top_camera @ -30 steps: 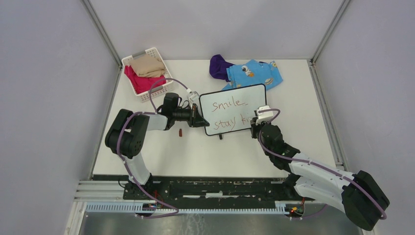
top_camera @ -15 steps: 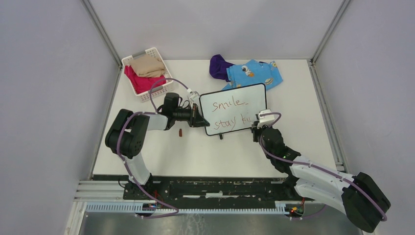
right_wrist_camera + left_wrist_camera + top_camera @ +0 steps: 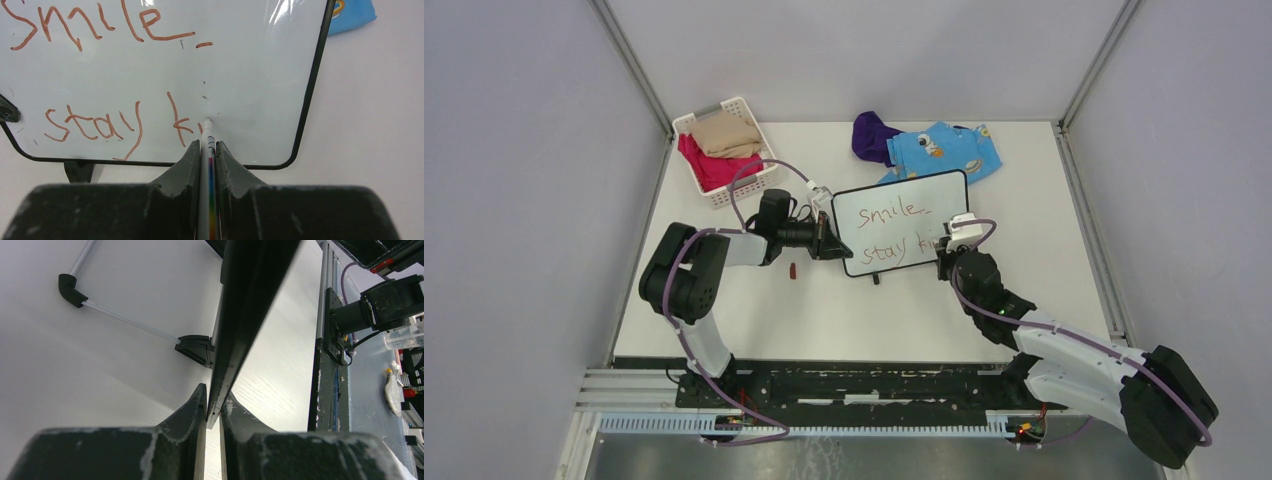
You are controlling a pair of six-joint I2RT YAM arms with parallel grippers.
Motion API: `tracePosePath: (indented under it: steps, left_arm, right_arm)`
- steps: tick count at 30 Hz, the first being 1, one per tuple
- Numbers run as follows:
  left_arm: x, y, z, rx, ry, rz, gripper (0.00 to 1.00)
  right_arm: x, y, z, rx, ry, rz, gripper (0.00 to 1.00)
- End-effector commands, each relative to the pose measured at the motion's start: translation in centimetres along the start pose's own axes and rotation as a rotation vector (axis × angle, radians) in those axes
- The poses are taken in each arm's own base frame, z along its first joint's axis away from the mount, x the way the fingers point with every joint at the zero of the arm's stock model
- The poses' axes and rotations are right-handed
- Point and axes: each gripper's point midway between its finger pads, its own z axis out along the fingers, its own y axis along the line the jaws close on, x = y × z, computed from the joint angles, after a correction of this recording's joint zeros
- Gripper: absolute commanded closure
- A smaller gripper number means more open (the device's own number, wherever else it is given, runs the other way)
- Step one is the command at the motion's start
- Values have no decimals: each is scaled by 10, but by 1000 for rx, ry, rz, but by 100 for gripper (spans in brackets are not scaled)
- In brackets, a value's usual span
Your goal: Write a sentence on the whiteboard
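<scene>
Left pincer [image 3: 214, 407] clamped on whiteboard [image 3: 904, 228] left edge, right pincer [image 3: 207, 146] gripping marker [image 3: 206, 131] near lower-right edge

A white table [image 3: 844, 320] is enclosed on three sides by plain pale grey walls: one on the left [image 3: 514, 200], one at the far end [image 3: 854, 50] and one on the right [image 3: 1194, 180]. Slanting aluminium posts [image 3: 634, 65] are seen in the two far corners, and an aluminium rail [image 3: 1092, 235] is run along the table's right edge. At the near edge a scuffed black plate [image 3: 874, 383] is fixed, with a toothed grey strip [image 3: 824, 425] and a brushed metal surface [image 3: 844, 460] nearer still. The scene is evenly lit, and only faint shadows are cast.
</scene>
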Motion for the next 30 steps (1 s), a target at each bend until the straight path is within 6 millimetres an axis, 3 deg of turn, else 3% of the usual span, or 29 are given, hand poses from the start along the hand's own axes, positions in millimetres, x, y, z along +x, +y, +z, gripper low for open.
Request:
tracePosePath:
  steps: [1,12,30]
  left_arm:
    - [16,25,2,-117,42,8,98]
    - [17,25,2,-119,44,8,98]
    - [17,25,3,-118,46,8,98]
  right_arm:
    - [-29,-3,5,26,-71,30,100]
    - [-25,-15,4,67,-66,41,100]
    - [5,-19,-3,62,-12,50,100]
